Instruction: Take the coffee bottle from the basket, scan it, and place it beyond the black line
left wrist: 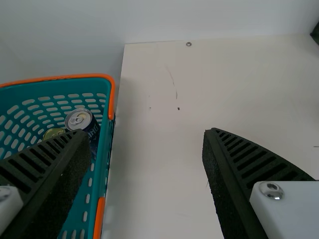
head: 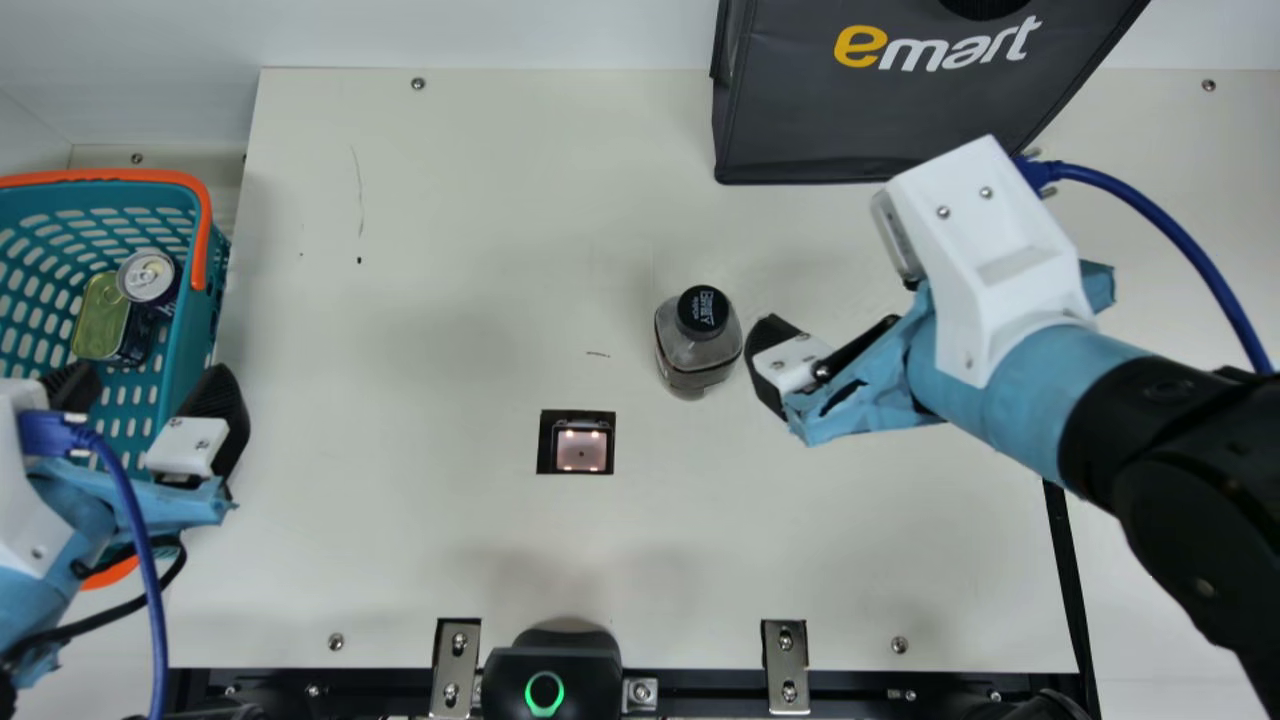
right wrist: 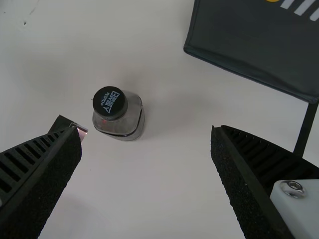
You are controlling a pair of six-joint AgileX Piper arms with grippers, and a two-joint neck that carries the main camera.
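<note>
Right arm with jaws spread wide, just right of standing coffee bottle. Left arm far off, with spread jaws.

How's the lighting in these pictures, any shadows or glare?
Main view: fairly even light, soft shadows on the table, four bright spots on the scanner; left wrist view: a soft shadow beside the basket; right wrist view: a faint shadow beside the coffee bottle and a small red spot of light on it.
</note>
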